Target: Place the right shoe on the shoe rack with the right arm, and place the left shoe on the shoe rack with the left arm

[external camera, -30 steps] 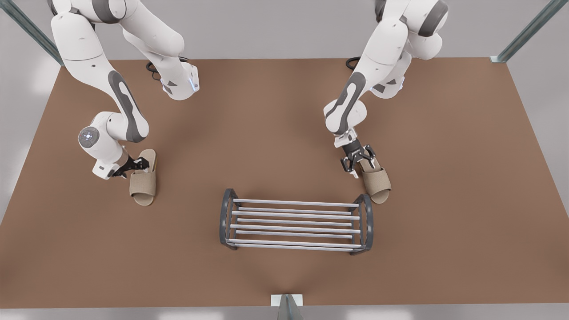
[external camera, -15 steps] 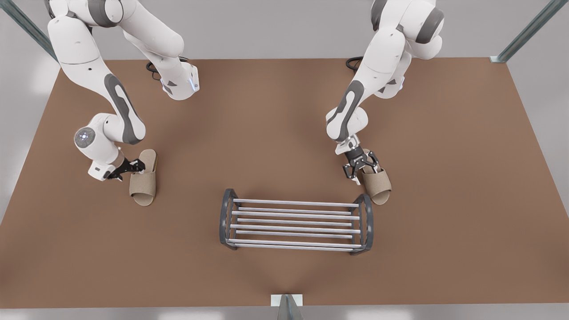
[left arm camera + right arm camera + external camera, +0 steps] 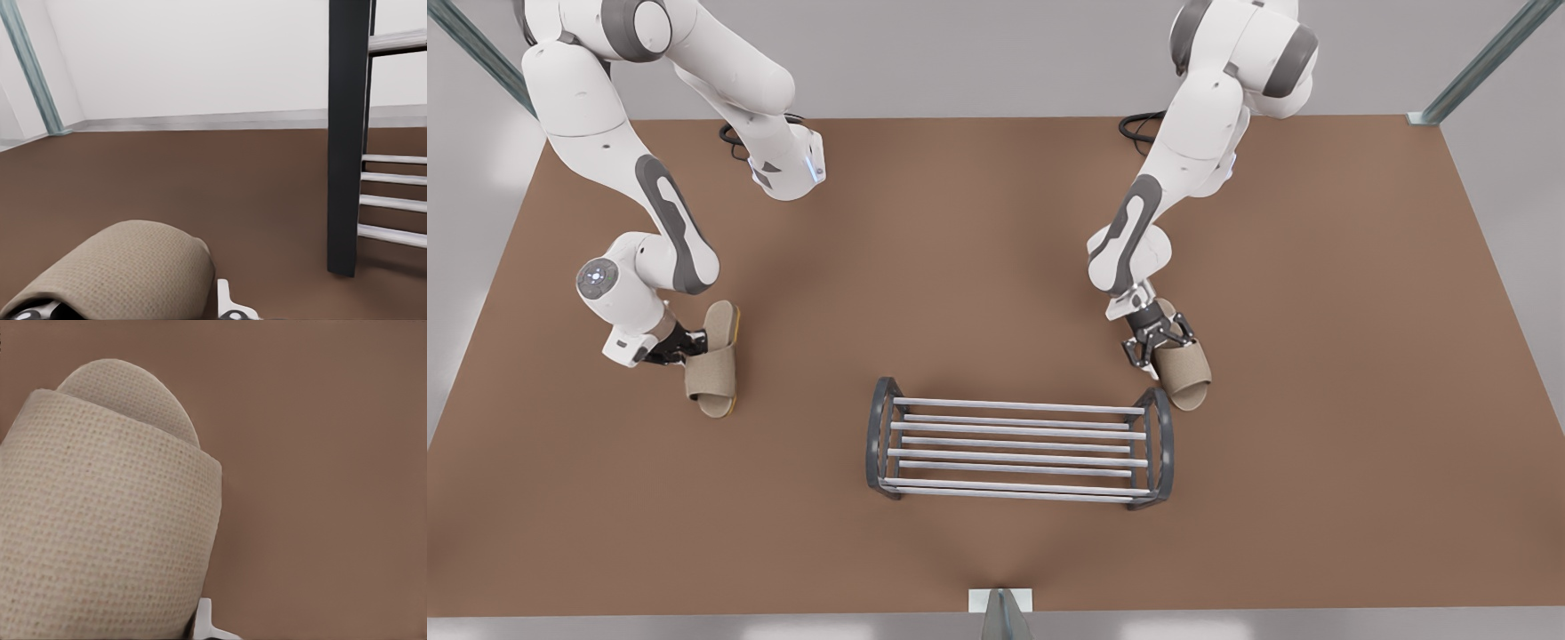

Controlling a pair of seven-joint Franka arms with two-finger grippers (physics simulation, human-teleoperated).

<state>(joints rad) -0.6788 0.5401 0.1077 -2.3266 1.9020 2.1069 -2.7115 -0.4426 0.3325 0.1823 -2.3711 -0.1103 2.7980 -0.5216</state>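
Both shoes are woven fabric slippers with a broad arched strap. They are probably light and soft, with a sole that bends, so the strap near its root is likely the best hold; gripped further out it may sag and let the slipper swing. The right shoe lies toward the desk edge on the front view's left, one side of its sole tipped up. The right claw is against its strap, but I cannot tell if it has closed on it. The left shoe lies just beside the end hoop of the shoe rack, which stands near the middle of the desk's near edge. The left claw is down over that strap, grip likewise unclear. The desk is flat matte brown, in a plain pale-walled room.
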